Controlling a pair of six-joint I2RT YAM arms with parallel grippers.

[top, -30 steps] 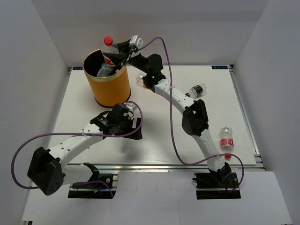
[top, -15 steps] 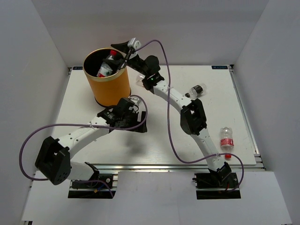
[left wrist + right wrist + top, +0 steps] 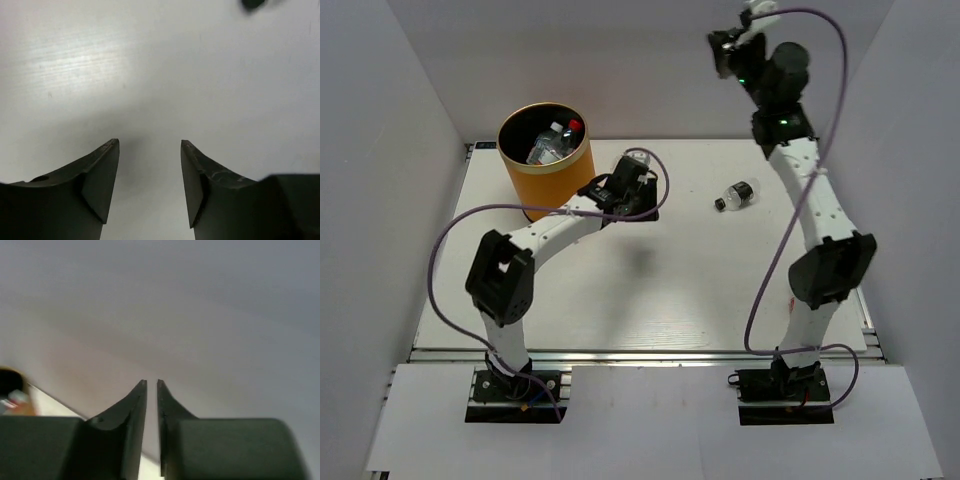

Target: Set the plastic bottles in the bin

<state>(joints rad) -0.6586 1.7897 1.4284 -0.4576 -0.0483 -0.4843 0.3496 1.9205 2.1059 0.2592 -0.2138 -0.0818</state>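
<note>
Your left tool [image 3: 150, 143] hangs low over the counter [image 3: 700, 290], jaws partly apart with nothing between them. The dark-labelled bottle [image 3: 738, 194] lies on its side to that tool's right, well apart from the bin [image 3: 560, 195]. Move the left tool to the clear bottle just behind it, near the bin, straddle its body crosswise, then close. Your right tool [image 3: 152, 383] is pressed together, empty and raised high near the back wall, so it blocks nothing. Several bottles [image 3: 552, 142] lie inside the bin.
</note>
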